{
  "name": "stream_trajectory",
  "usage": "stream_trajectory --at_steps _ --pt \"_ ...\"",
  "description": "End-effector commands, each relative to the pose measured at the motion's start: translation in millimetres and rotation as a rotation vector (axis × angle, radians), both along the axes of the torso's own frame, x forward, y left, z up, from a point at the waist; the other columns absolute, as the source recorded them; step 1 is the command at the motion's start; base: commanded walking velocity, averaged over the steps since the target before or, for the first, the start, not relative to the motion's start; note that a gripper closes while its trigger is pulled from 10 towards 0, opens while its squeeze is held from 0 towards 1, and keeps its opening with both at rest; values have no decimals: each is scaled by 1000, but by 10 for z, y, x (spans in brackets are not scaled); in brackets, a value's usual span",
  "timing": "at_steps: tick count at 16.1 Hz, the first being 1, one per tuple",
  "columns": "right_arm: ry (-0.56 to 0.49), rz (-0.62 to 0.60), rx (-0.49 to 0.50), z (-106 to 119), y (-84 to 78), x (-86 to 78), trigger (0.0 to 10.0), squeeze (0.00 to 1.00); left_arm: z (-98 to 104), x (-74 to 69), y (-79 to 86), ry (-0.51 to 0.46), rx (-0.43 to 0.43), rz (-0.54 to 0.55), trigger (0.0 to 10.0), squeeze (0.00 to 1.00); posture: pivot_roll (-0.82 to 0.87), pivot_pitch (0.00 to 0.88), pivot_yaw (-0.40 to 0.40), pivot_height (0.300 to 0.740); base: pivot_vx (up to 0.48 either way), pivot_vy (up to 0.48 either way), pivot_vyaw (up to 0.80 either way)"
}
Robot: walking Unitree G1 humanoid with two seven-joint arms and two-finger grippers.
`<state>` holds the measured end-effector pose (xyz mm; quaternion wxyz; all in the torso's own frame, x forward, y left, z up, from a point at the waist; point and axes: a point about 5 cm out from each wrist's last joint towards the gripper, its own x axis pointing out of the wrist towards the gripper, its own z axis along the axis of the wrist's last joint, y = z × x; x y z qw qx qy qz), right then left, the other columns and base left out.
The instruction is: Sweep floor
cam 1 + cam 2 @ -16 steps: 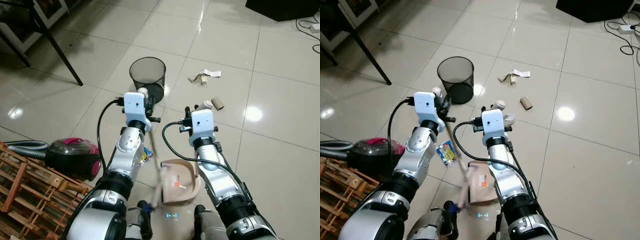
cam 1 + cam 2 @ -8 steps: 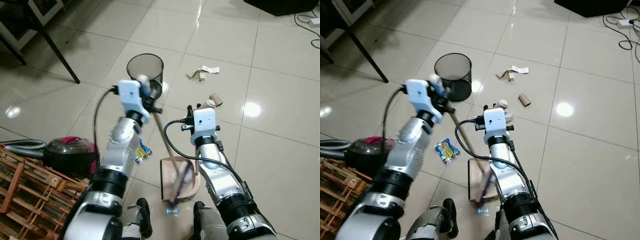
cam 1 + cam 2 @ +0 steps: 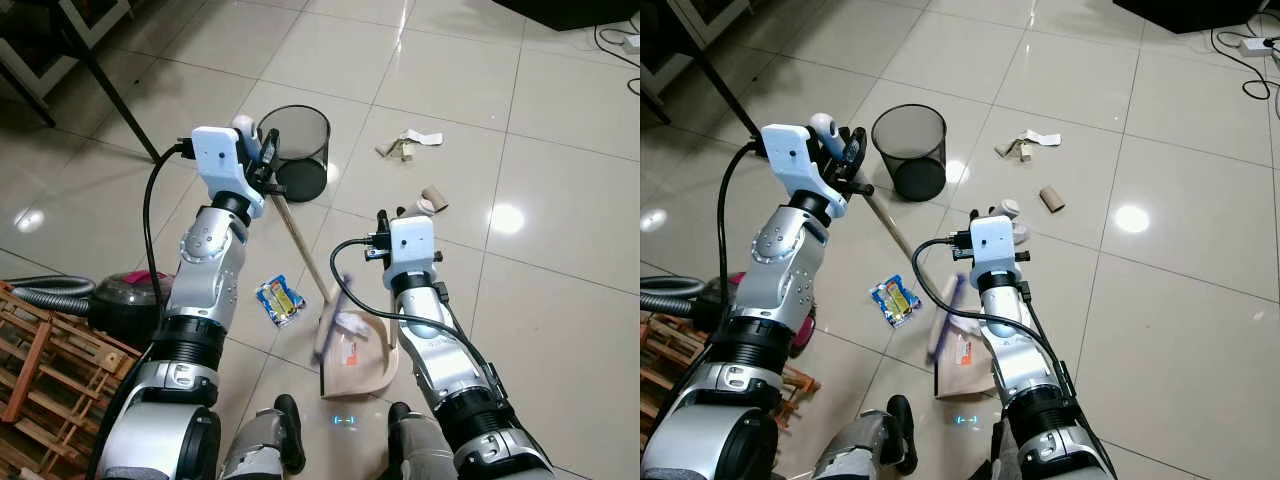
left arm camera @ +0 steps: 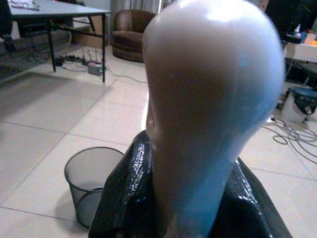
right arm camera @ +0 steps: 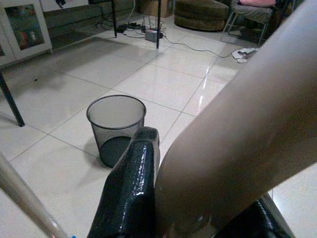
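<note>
The left gripper [image 3: 262, 160] is clamped on the rounded top of the broom handle [image 3: 300, 248], raised just beside the black mesh bin [image 3: 297, 150]; the handle slants down from there to the blurred brush head at the beige dustpan [image 3: 357, 355]; the right gripper [image 5: 148, 163] pinches the dustpan's handle, below the bin; a blue snack wrapper [image 3: 280, 300] lies near the dustpan; paper scraps [image 3: 405, 145] and a cardboard roll [image 3: 433, 198] lie to the right of the bin.

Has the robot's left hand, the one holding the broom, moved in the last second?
Yes. The left gripper swung out to the robot's left: earlier it overlapped the wastebasket, now it sits beside its left rim.
</note>
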<state>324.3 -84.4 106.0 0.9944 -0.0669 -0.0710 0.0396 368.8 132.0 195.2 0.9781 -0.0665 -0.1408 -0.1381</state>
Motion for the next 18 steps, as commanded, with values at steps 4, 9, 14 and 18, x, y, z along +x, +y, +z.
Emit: stream_trajectory --at_steps 4,9,14,18 --pt "48 -11 13 -89 -3 9 10000 0 128 36 29 -3 -14 -60 10000 0 -58 270 111 740 0 0 0" --pt "56 -25 20 -129 -27 -19 10000 0 212 -60 -97 31 -112 -299 10000 0 -53 264 113 740 0 0 0" --pt "57 -32 17 -133 -62 -3 10000 0 375 -43 49 0 -106 -328 10000 0 -53 261 115 740 0 0 0" --pt "68 -38 15 -151 -90 18 10000 0 585 -17 295 -23 -152 -352 10000 0 -39 242 117 740 0 0 0"
